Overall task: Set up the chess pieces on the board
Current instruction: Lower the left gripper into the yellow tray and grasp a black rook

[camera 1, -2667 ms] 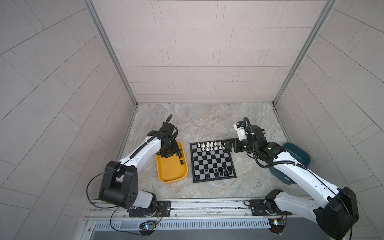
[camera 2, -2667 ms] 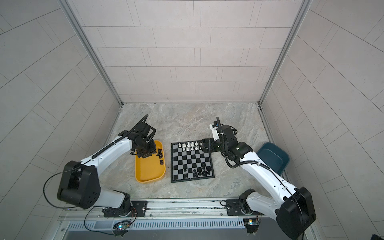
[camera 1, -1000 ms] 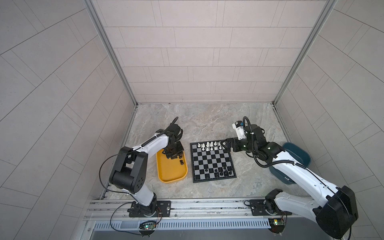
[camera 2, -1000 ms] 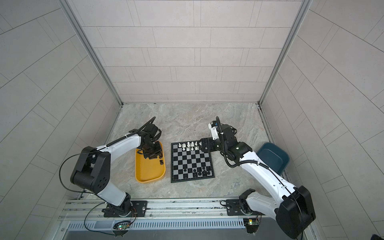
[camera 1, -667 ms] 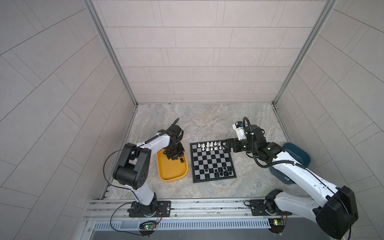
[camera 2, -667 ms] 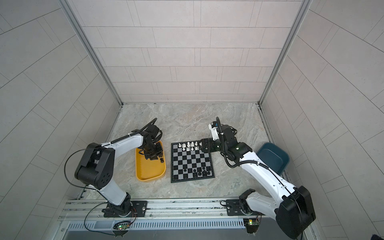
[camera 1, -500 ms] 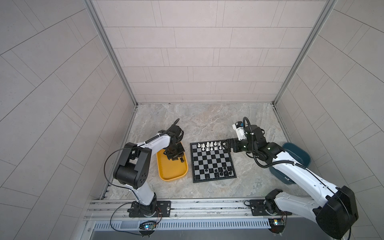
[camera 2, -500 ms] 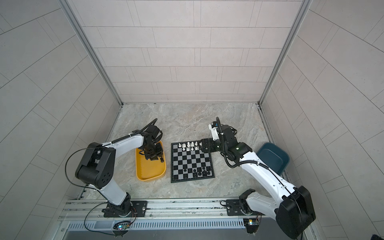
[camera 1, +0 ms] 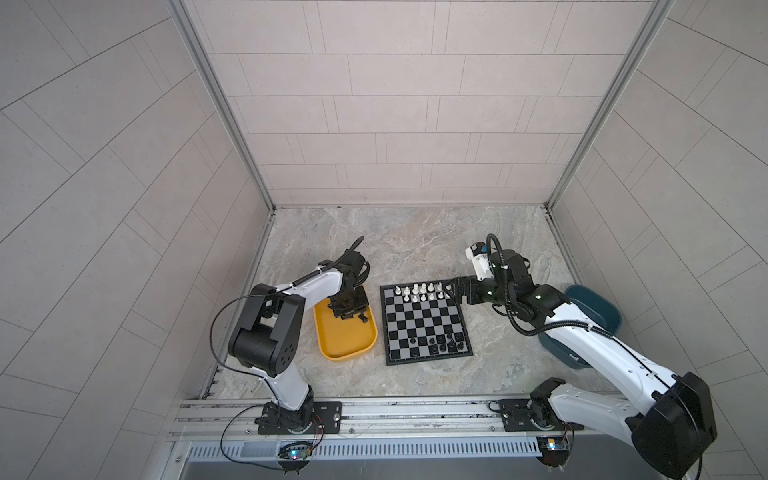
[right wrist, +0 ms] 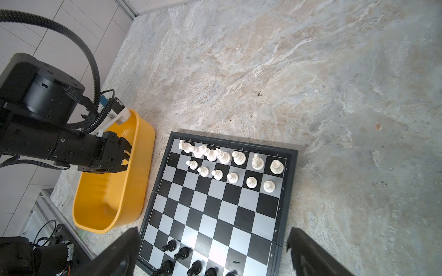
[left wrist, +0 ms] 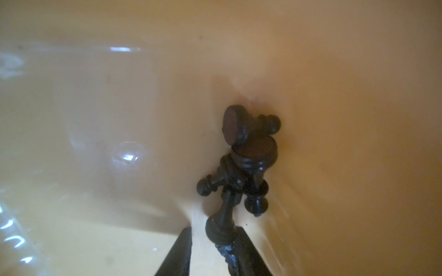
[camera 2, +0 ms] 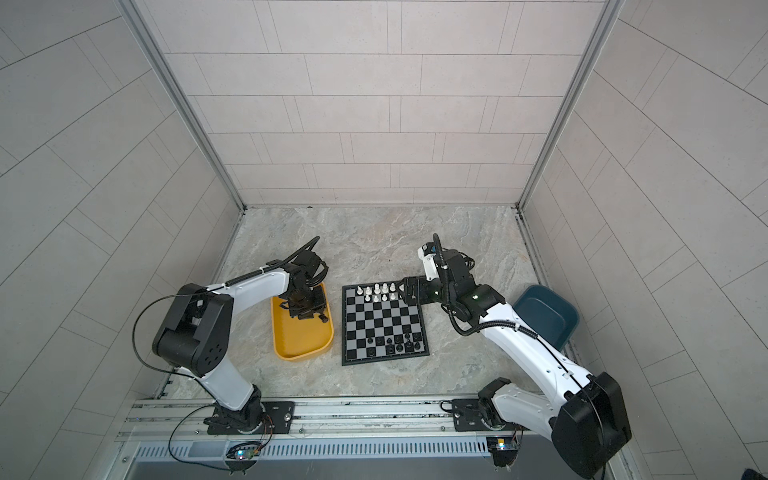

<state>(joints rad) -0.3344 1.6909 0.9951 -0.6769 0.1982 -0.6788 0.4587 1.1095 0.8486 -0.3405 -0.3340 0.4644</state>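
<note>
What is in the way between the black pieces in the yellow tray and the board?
Only the yellow tray's raised wall facing the board; the black pieces must clear it. Nothing else visible lies between.

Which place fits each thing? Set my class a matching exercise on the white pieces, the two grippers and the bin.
Things:
1 white pieces
2 left gripper
3 bin
4 right gripper

Places:
A at the board's far right corner
B in the tray
C board's far rows
D apart from the board, to its right

Pairs: 1-C, 2-B, 3-D, 4-A
</note>
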